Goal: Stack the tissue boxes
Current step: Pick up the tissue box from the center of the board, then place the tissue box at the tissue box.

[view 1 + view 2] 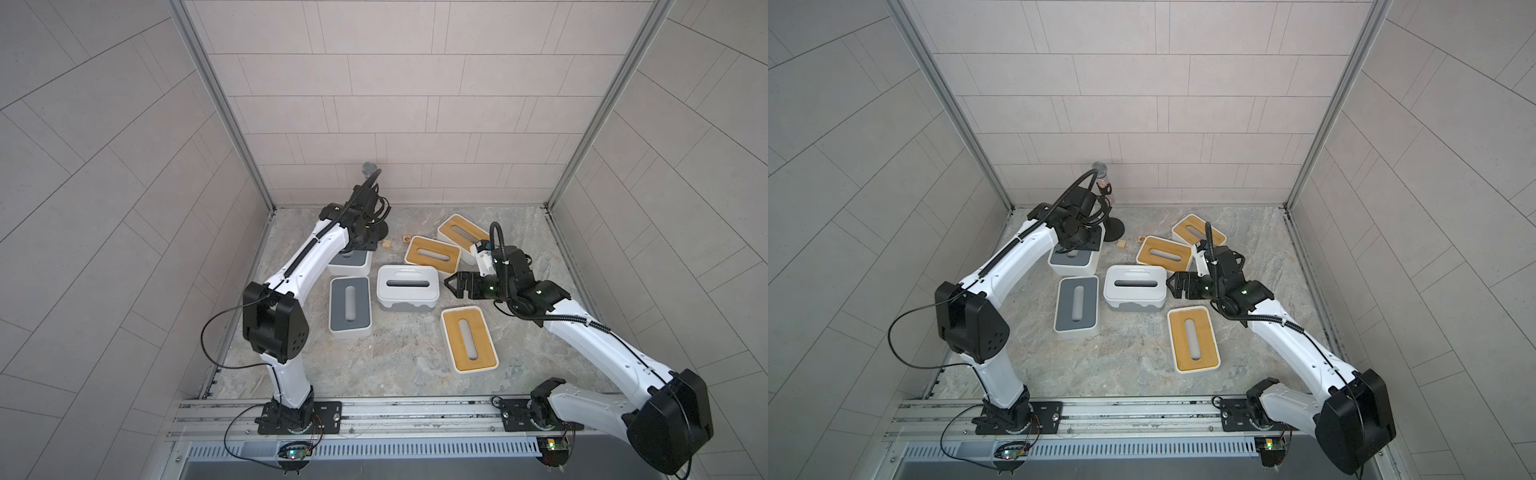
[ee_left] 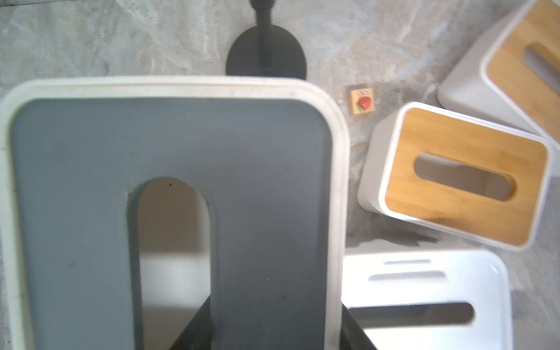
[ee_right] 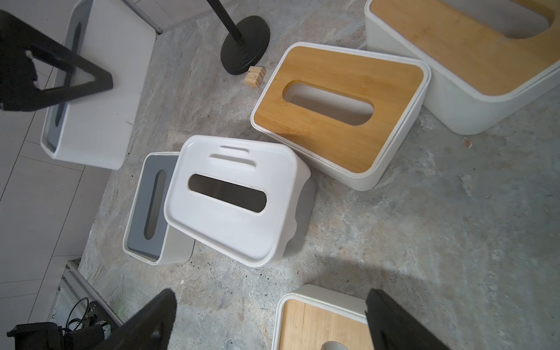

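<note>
Five tissue boxes (image 1: 469, 338) lie on the counter (image 1: 395, 361). Left hand (image 1: 1070, 250) reaches back, clamped on a grey-topped box (image 1: 351, 266). Right hand (image 1: 453, 286) hangs wide apart beside the white box (image 1: 407, 286).

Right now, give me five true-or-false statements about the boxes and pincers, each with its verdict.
1. The left pincer is shut on the far grey-lidded box. True.
2. The right pincer holds a bamboo-lidded box. False: it is open and empty, beside the white-lidded box.
3. Three boxes have bamboo lids. True.
4. A wooden cube sits on the white-lidded box. False: both cubes lie on the table, near the black stand.
5. The white-lidded box stands slot-up. True.
</note>
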{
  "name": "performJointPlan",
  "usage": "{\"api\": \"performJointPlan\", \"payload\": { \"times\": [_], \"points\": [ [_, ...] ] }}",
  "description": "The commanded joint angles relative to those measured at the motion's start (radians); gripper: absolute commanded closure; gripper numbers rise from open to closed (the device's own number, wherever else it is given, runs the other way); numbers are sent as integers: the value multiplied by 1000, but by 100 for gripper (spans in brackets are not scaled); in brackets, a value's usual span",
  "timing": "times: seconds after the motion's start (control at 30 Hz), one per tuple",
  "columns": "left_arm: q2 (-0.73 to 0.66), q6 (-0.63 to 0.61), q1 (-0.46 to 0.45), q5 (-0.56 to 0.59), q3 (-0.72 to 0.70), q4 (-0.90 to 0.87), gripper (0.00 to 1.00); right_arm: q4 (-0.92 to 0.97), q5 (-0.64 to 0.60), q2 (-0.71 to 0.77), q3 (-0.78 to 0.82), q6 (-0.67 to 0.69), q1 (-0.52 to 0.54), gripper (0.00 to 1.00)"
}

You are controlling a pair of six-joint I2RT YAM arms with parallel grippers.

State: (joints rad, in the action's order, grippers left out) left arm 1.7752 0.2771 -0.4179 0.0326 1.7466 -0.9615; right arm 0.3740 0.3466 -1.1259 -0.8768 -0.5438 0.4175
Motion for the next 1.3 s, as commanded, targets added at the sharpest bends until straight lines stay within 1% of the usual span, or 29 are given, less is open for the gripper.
{"api": "performJointPlan", "payload": {
  "times": [0.0, 0.07, 0.13, 0.17, 0.2, 0.23, 0.33, 0.4, 0.5, 0.67, 0.87, 1.0, 1.07, 1.17, 1.23, 1.27],
  "points": [
    [-74, -70, -88, -66, 3, -54, 70, 35, -42, 50, 7, -16, -4, 1],
    [-100, -105, -150, -63, -5, -54, 70, 43, -40, 68, 19, -16, -5, 1],
    [-108, -146, -194, -97, -19, -51, 69, 49, -33, 82, 31, -25, -6, 1],
    [-108, -168, -218, -95, -21, -51, 69, 51, -35, 94, 41, -30, -6, 1],
    [-106, -189, -239, -86, -24, -52, 69, 53, -43, 104, 50, -33, -6, 1],
    [-103, -210, -262, -72, -27, -51, 67, 58, -57, 117, 61, -33, -5, 1],
    [-84, -288, -303, -80, -39, -42, 66, 62, -94, 152, 87, -33, -5, 1],
    [-62, -308, -313, -75, -33, -44, 66, 51, -96, 166, 104, -36, -5, 1],
    [-31, -338, -315, -117, -24, -48, 66, 46, -94, 171, 115, -41, -6, 1],
    [25, -406, -315, -137, -3, -61, 65, 14, -66, 177, 129, -42, -5, 1],
    [95, -434, -315, -121, 33, -79, 64, 5, -81, 187, 142, -41, -6, 1],
    [138, -444, -315, -132, 52, -89, 64, -2, -83, 188, 147, -42, -6, 1],
    [147, -445, -315, -130, 52, -89, 62, -4, -88, 190, 150, -41, -5, 1],
    [153, -450, -315, -125, 43, -88, 55, -5, -91, 187, 150, -35, -6, 1],
    [153, -450, -316, -118, 32, -85, 45, -7, -94, 188, 151, -35, -6, 1],
    [152, -452, -316, -117, 28, -84, 43, -7, -94, 189, 151, -35, -6, 1]
  ]
}}
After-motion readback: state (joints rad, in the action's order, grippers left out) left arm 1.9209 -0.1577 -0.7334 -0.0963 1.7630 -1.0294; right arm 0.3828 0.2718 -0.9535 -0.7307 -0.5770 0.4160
